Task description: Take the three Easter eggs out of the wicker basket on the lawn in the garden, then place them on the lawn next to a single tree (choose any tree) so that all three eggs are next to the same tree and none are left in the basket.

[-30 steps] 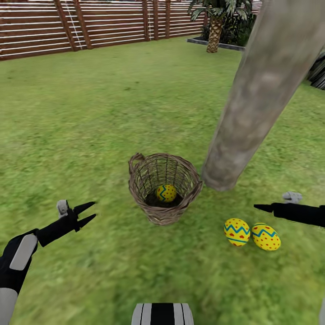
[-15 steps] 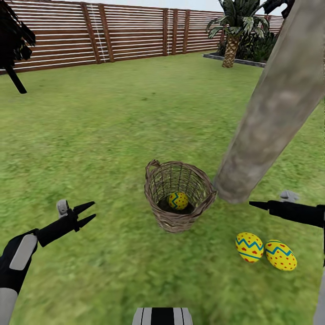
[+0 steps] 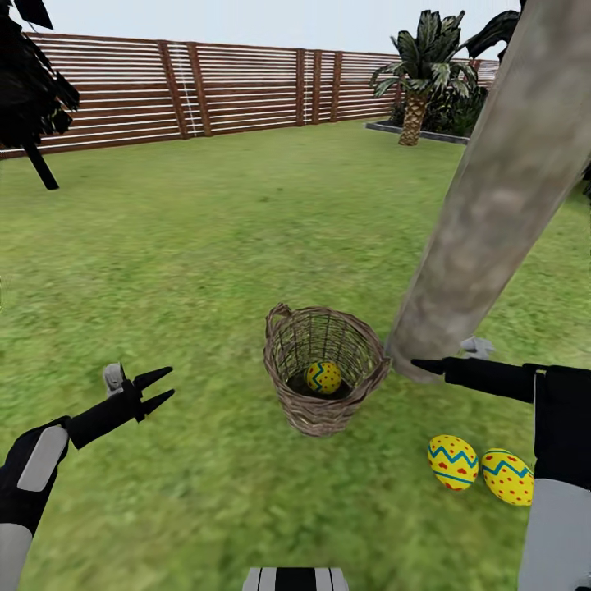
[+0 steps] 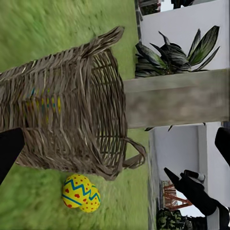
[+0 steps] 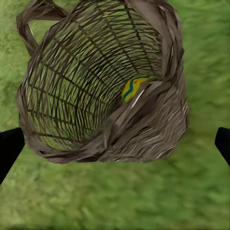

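Head view showed the last egg (image 3: 323, 377) lying at the bottom of the wicker basket (image 3: 287, 394), which stood upright on the lawn (image 3: 205, 246) with its mouth open to the sky, just beside the foot of the tree (image 3: 484, 213). The egg's long axis could not be read clearly through the weave; it looked roughly level, its zigzag band running up and down. The other two eggs (image 3: 480, 469) lay touching each other on the grass, near the trunk and outside the basket.

From the egg, the right gripper (image 3: 423, 365) was the nearer tool, hanging just beyond the basket's rim on the trunk side and above it, pointed across toward the basket. In the right wrist view its fingertips (image 5: 10, 146) stood wide apart to either side of the basket (image 5: 103, 86), holding nothing. The left gripper (image 3: 162, 387) sat well apart on the other side, fingers spread, empty. A descent into the mouth by the right arm seemed the likely move.
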Robot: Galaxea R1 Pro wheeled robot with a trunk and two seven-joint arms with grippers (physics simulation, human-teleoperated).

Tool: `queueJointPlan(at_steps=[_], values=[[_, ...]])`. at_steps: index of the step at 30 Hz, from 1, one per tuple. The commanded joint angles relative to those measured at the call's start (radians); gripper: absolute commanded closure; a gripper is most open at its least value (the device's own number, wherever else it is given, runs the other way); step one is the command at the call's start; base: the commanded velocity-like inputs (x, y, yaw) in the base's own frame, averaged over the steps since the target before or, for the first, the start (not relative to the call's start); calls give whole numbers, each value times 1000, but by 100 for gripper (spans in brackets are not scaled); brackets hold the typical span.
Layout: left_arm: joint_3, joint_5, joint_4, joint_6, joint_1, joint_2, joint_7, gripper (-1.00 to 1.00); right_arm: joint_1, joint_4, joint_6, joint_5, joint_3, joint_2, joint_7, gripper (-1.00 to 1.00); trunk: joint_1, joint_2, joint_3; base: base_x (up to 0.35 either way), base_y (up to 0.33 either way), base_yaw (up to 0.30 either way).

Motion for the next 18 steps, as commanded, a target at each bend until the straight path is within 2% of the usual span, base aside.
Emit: queueJointPlan(at_steps=[1, 4, 11, 18], values=[[1, -3, 0, 4, -1, 0, -4, -100, -1, -2, 7, 10, 1, 5, 10, -100, -1, 0, 3, 0, 0, 0], [1, -3, 0, 4, -1, 0, -4, -100, -1, -3, 6, 12, 6, 14, 9, -100, -2, 1, 15, 0, 0, 0], [3, -3, -1, 4, -1, 1, -3, -100, -1, -3, 6, 8, 8, 18, 9, -100, -5, 2, 42, -11, 0, 0], [3, -3, 0, 4, -1, 0, -3, -100, -1, -3, 6, 5, 8, 20, 9, -100, -8, 4, 69, -204, 29, 0]])
